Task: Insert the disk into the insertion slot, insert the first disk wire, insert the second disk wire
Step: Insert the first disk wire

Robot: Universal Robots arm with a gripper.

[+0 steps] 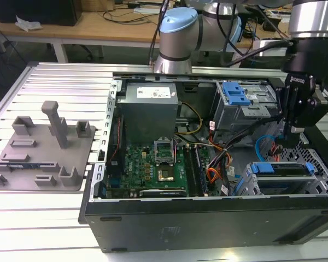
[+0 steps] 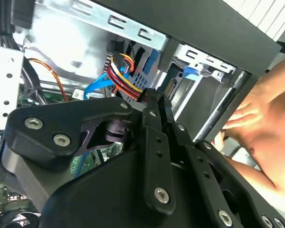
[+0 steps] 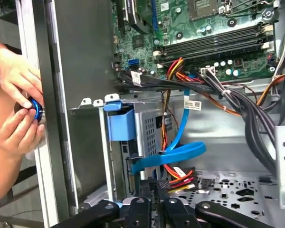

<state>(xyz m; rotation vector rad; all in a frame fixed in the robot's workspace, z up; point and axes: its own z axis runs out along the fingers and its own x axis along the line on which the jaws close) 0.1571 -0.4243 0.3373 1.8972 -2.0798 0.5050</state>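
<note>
Evidently the black two-fingered gripper (image 3: 155,186) is nearly closed, its fingers pinching the black plug end of a red, yellow and black wire bundle (image 3: 180,178). A flat blue cable (image 3: 168,154) curls just beside it. Near the gripper, the silver-grey disk in its blue carrier (image 1: 281,168) sits inside the grey perforated insertion slot (image 1: 246,183). Farther off lies the green motherboard (image 1: 153,164).

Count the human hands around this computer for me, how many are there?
2. In the first wrist view, one hand and a second hand sit just outside the case wall, fingers meeting on a small blue object. More may be hidden.
</note>
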